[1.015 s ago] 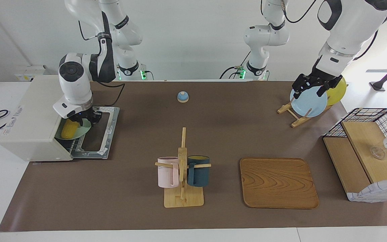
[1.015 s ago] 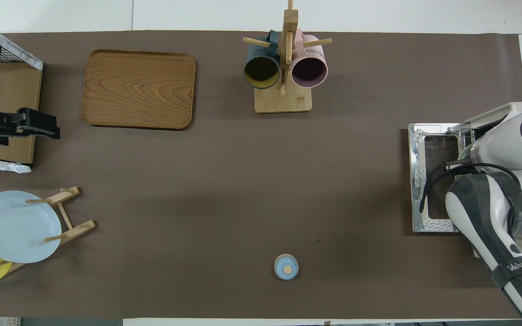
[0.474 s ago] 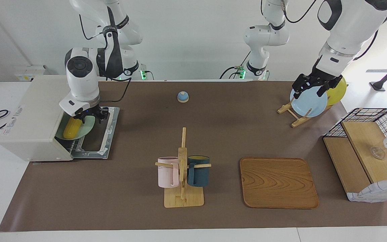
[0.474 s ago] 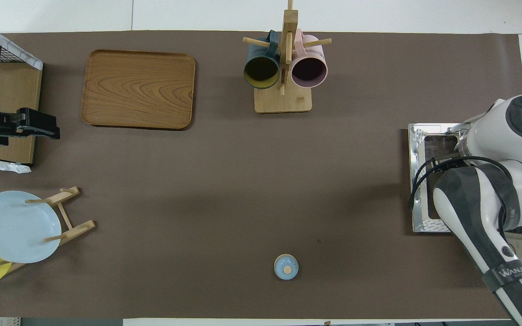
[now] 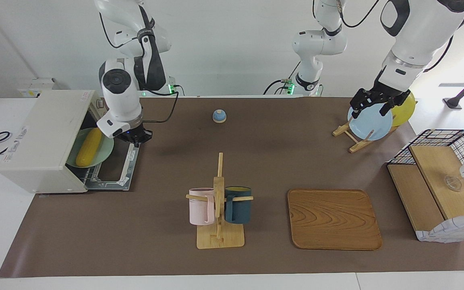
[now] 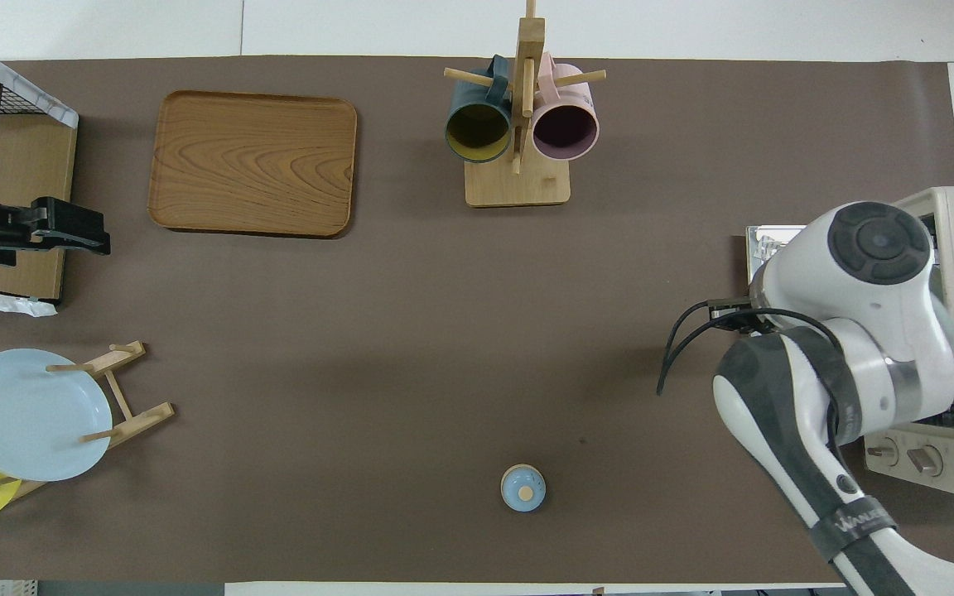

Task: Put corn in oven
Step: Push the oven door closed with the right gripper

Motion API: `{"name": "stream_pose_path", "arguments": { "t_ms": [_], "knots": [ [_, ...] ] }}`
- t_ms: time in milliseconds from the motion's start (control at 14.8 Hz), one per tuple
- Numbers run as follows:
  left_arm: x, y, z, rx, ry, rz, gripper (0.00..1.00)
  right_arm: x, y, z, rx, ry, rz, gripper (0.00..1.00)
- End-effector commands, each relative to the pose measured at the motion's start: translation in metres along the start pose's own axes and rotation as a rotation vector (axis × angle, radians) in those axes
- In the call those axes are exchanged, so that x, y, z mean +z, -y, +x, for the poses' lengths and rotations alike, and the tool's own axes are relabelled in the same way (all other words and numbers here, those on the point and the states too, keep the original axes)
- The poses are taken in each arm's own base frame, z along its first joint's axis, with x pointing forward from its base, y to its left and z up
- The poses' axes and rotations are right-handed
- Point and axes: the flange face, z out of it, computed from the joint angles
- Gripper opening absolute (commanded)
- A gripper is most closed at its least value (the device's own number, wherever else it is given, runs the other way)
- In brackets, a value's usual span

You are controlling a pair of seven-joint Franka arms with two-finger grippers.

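The corn lies on a green plate inside the oven. The right gripper is closed and empty over the oven door. The left gripper waits, fingers spread, near the blue plate.

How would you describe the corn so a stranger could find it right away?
Look for the cream-white oven at the right arm's end of the table, its door folded down. In its mouth sits a pale green plate, and the corn lies on it: long, tapered, bright yellow.

right hand shut and empty, left hand open
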Motion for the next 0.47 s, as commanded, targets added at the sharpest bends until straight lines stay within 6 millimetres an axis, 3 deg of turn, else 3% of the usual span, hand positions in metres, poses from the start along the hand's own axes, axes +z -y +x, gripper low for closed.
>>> {"name": "stream_pose_path", "arguments": {
  "t_ms": [0, 271, 406],
  "knots": [
    [-0.002, -0.001, 0.001, 0.002, -0.011, -0.01, 1.0, 0.044, 0.001, -0.026, 0.018, -0.034, 0.034, 0.0],
    [-0.001, -0.001, 0.001, 0.003, -0.011, -0.01, 1.0, 0.072, -0.005, -0.051, 0.016, -0.004, 0.033, 0.0],
    [-0.002, -0.001, 0.001, 0.002, -0.011, -0.01, 1.0, 0.083, -0.019, -0.059, 0.036, 0.01, 0.035, 0.0]
  ]
}}
